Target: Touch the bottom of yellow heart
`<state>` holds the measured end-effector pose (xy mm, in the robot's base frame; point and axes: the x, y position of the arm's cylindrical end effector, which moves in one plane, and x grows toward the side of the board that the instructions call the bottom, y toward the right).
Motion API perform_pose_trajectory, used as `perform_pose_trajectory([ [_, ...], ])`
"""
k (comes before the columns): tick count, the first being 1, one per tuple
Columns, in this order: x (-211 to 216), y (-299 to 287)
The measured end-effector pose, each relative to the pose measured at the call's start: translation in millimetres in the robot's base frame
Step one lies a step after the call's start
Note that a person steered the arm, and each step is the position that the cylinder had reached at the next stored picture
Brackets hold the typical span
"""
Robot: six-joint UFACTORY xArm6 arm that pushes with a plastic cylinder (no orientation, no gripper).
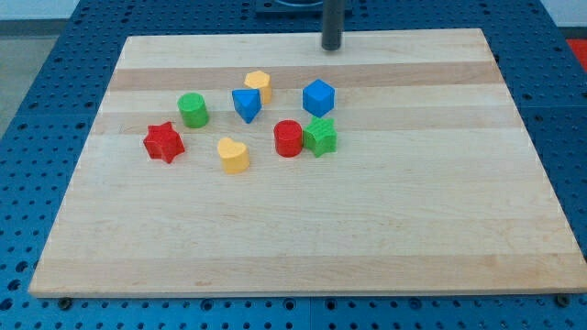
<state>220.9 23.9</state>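
The yellow heart (233, 154) lies left of the board's middle, between the red star (163, 142) and the red cylinder (288, 138). My tip (330, 47) is at the top edge of the wooden board (367, 229), well above and to the right of the heart, and touches no block. The nearest block to the tip is the blue cube (318, 97), below it.
A green cylinder (193, 110) sits above the red star. A blue triangular block (246, 104) and a yellow hexagonal block (258, 85) stand above the heart. A green star (320, 137) touches the red cylinder's right side.
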Motion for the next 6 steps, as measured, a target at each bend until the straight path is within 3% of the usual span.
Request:
perform_pose_trajectory([
  [3,12.2,-170.4],
  [4,45.3,-228.6],
  [6,162.5,-311.7],
])
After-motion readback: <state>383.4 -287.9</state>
